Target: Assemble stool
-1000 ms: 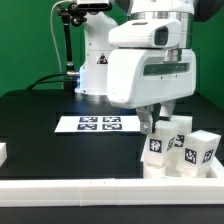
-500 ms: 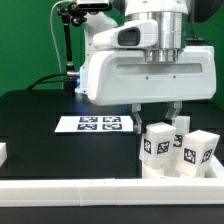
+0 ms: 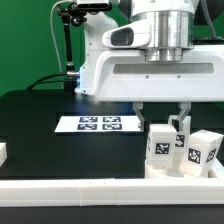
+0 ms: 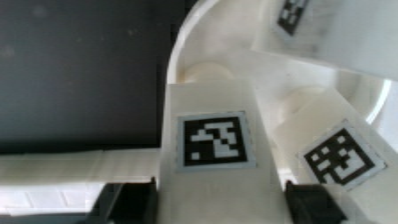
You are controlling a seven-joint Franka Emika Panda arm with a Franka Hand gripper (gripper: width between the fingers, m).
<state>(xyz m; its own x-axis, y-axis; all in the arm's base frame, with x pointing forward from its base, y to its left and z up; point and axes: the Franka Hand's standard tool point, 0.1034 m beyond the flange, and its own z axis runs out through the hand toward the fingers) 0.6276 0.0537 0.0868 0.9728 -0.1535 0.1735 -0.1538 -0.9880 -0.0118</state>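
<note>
Several white leg blocks with black-and-white tags stand bunched at the exterior view's right, next to the front rail. My gripper (image 3: pixel 162 118) is straight above them, with one upright leg block (image 3: pixel 160 147) between its fingers. In the wrist view this block (image 4: pixel 222 140) fills the gap between the two dark fingers (image 4: pixel 128 205), and the gripper (image 4: pixel 217 205) looks shut on it. A second leg block (image 3: pixel 203 152) stands beside it and also shows in the wrist view (image 4: pixel 347 150). The curved white edge of the round seat (image 4: pixel 199 60) lies under and behind the legs.
The marker board (image 3: pixel 98 123) lies flat on the black table at the middle. A long white border rail (image 3: pixel 100 188) runs along the front edge. A small white piece (image 3: pixel 3 152) sits at the exterior view's far left. The robot base and a black stand are behind.
The gripper has turned about its wrist and shifted slightly to the exterior view's right. The leg block between the fingers has moved with it and now stands more upright.
</note>
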